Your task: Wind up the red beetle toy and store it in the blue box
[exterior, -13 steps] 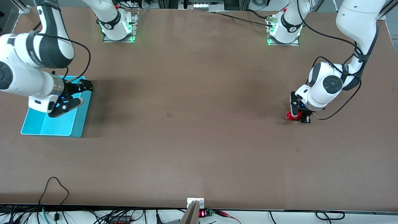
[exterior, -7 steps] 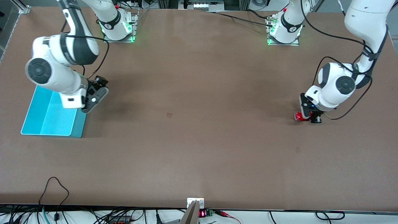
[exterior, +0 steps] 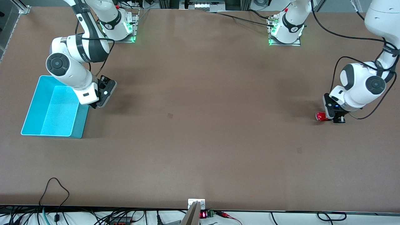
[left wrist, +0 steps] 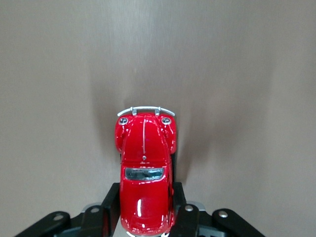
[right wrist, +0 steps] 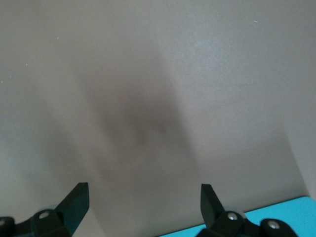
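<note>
Brown tabletop (exterior: 200,125) carries everything. At the left arm's end, the left gripper (left wrist: 146,217) clamps the red beetle toy (left wrist: 145,175) by its sides, low on the table. The right gripper (exterior: 104,93), fingers spread wide, hangs just beside the blue box (exterior: 50,109), at the right arm's end.

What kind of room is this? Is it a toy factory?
Probably a robot lab, not a factory: two white arms are bolted to one brown table, cables trail along its edge, and only a red beetle toy and a blue box sit out.
</note>
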Controlling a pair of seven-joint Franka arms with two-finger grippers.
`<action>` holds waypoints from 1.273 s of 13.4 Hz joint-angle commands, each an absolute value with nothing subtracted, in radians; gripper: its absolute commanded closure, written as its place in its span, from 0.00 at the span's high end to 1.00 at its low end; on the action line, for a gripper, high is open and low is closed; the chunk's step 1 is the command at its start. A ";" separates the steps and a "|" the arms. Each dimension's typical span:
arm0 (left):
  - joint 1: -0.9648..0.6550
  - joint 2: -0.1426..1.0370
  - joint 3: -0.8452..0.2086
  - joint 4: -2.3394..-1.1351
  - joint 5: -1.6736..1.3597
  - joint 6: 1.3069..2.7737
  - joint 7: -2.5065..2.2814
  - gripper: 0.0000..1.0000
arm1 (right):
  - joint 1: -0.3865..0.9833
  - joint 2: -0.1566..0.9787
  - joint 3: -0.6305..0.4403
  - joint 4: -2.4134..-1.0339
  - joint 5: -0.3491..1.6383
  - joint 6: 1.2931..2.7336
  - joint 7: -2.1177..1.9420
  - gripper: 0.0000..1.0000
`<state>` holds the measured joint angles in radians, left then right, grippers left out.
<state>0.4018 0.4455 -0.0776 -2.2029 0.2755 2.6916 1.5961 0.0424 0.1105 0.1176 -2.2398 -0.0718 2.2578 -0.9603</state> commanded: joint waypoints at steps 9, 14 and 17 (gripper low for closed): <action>0.299 0.212 -0.287 -2.086 0.278 2.379 1.608 1.00 | 0.034 0.086 0.121 -2.266 -0.080 2.278 -0.996 1.00; 0.212 0.209 -0.284 -2.025 0.043 2.378 1.557 1.00 | 0.025 0.087 0.121 -2.267 -0.080 2.269 -0.997 1.00; 0.193 0.206 -0.284 -2.000 0.008 2.378 1.267 1.00 | 0.029 0.092 0.120 -2.264 -0.080 2.264 -1.005 1.00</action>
<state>0.2084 0.2020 -0.2892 -2.0318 0.0335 2.3902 1.4266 0.0372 0.1093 0.1158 -2.2462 -0.0720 2.2656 -0.9848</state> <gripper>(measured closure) 0.000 0.000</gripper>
